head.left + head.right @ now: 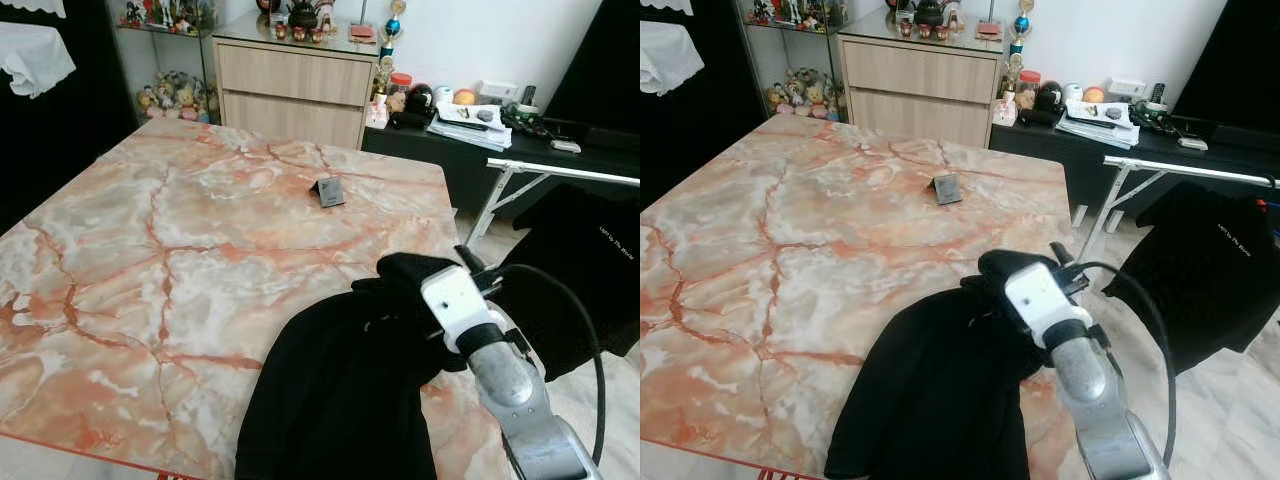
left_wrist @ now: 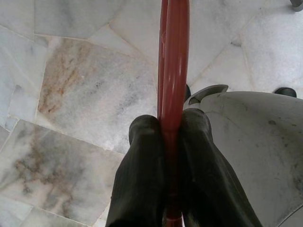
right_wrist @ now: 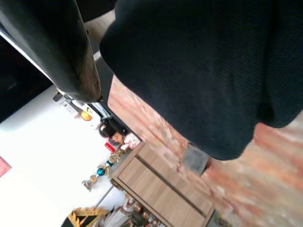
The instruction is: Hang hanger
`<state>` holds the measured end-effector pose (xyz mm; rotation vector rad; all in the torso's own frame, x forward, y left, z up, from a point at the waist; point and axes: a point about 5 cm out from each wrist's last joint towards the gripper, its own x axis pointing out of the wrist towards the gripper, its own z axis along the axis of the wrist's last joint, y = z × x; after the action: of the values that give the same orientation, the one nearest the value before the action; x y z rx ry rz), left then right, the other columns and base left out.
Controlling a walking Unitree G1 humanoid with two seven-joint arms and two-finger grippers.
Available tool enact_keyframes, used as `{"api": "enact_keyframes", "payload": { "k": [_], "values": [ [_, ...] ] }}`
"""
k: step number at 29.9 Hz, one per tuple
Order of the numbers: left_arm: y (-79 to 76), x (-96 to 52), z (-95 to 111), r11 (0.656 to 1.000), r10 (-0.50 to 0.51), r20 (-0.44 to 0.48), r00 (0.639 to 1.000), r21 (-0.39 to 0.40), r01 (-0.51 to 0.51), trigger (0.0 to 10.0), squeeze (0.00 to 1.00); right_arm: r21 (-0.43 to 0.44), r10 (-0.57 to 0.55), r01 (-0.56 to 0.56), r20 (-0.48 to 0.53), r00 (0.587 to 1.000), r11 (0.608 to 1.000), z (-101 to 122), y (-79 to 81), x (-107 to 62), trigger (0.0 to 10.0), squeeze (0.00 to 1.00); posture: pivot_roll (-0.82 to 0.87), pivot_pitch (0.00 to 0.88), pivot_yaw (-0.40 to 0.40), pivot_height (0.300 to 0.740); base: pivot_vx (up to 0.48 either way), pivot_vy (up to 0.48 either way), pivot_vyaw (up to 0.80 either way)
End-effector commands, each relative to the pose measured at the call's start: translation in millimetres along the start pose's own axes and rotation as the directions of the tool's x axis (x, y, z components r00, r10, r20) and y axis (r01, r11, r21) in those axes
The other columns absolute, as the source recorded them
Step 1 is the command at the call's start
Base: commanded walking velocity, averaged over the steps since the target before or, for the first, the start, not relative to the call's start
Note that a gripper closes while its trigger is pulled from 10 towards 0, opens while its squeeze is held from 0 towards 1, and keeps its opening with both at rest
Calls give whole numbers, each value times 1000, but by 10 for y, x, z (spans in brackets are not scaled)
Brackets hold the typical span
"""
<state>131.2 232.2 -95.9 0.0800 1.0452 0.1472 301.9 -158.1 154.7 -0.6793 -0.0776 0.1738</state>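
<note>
A black fabric garment (image 1: 340, 400) is spread over the near right part of a square table topped in orange-veined marble (image 1: 150, 260), its long axis running from the near edge up toward the right side, where it is bunched around the right gripper (image 1: 1012, 268). The silver right arm (image 1: 510, 385) reaches in from the near right, and its fingers are apart, one clear beside the cloth and the other hidden by it. A small dark folded card (image 1: 327, 191) stands farther back on the table, well apart from the garment.

To the right of the table a white metal drying rack (image 1: 560, 172) carries another black garment (image 1: 1210, 265). A light wooden drawer cabinet (image 1: 290, 90) stands at the far wall.

The left wrist view gives what the head views lack: the left gripper (image 2: 173, 135) has its two black fingers (image 2: 142, 175) closed together on a thin red plastic hanger bar (image 2: 174, 66), which runs straight out along the fingers above a pale marble floor (image 2: 80, 90). In the right wrist view, one black finger (image 3: 57, 52) is seen beside the cloth, with the card and cabinet beyond.
</note>
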Motion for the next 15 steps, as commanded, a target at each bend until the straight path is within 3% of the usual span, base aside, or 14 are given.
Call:
{"api": "enact_keyframes", "payload": {
  "k": [1, 3, 4, 6, 8, 9, 10, 11, 12, 13, 14, 15],
  "values": [
    [-126, -16, -129, 999, -45, -54, 998, -4, 44, 10000, 0, -124, 2, 10, 100, 995, 992, 93, -30, 4, 10000, 1000, 68, 72, -90, 740, 0, 0, 0],
    [-124, -15, -129, 999, -44, -54, 998, -3, 44, 10000, 0, -267, 44, -2, 151, 988, 964, 133, -4, 4, 10000, 1000, 68, 74, -89, 740, 0, 0, 0],
    [-123, -15, -128, 999, -43, -54, 998, -4, 43, 10000, 0, -327, 78, -32, 129, 989, 945, 95, 26, 8, 10000, 1000, 69, 74, -88, 740, 0, 0, 0],
    [-123, -15, -127, 999, -43, -54, 998, -4, 43, 10000, 0, -344, 73, -37, 92, 993, 938, 36, 28, 12, 10000, 1000, 70, 74, -89, 740, 0, 0, 0],
    [-121, -15, -128, 999, -44, -54, 998, -3, 44, 10000, 0, -143, 25, -18, 51, 998, 990, -9, 3, 18, 10000, 1000, 70, 74, -88, 740, 0, 0, 0],
    [-121, -15, -128, 999, -44, -54, 998, -4, 44, 10000, 0, -74, 8, -6, 31, 999, 997, -25, -5, 19, 10000, 1000, 70, 74, -88, 740, 0, 0, 0],
    [-120, -15, -127, 999, -45, -54, 998, -2, 45, 10000, 0, 232, -71, 81, -51, 996, 969, -68, -50, 33, 10000, 1000, 71, 76, -88, 740, 0, 0, 0],
    [-120, -15, -127, 999, -45, -54, 998, -2, 45, 10000, 0, 442, -103, 143, -115, 988, 886, -103, -60, 38, 10000, 1000, 70, 75, -88, 740, 0, 0, 0],
    [-119, -15, -127, 999, -46, -54, 997, -2, 46, 10000, 0, 569, -108, 179, -157, 982, 803, -129, -49, 37, 10000, 1000, 70, 75, -88, 740, 0, 0, 0],
    [-120, -15, -127, 999, -46, -54, 997, -1, 46, 10000, 0, 748, -122, 239, -209, 970, 619, -174, -46, 41, 10000, 1000, 70, 76, -87, 740, 0, 0, 0],
    [-120, -15, -127, 999, -47, -54, 997, -1, 47, 10000, 0, 859, -115, 267, -242, 964, 437, -209, -24, 44, 10000, 1000, 70, 76, -87, 740, 0, 0, 0],
    [-120, -15, -127, 999, -47, -55, 997, 0, 47, 10000, 0, 946, -78, 256, -246, 966, 198, -232, 37, 47, 10000, 882, 71, 76, -84, 740, 0, 0, 0]
  ]
}}
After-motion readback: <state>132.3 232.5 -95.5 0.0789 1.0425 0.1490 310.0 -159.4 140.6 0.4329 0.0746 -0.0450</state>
